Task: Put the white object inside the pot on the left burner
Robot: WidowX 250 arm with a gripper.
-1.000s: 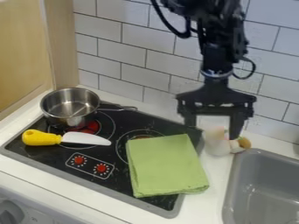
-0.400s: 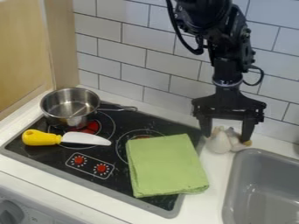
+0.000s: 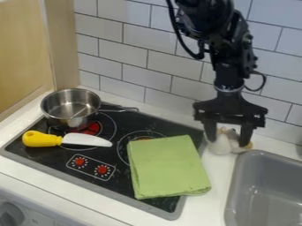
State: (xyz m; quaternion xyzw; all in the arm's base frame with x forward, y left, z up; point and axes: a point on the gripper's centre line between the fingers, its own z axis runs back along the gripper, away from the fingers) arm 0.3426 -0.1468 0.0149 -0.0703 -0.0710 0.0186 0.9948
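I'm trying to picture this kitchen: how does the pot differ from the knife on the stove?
The pot is shiny, silvery metal, while the knife has a yellow handle and white blade. The pot is round, hollow and stands upright; the knife is slim and lies flat. Both rest on the black stove top.

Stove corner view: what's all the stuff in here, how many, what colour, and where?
saucepan: 1, silver, stovetop's left rear
toy knife: 1, yellow and white, stovetop's left
folded cloth: 1, green, stovetop's right
white object: 1, white, counter by sink
stovetop: 1, black, centre
stove knobs: 2, red, stovetop's front
sink: 1, grey, right
counter: 1, white, around stovetop
wall tiles: many, white, behind
wooden panelling: brown, upper left
robot arm: 1, black, top right
gripper: 1, black, at white object
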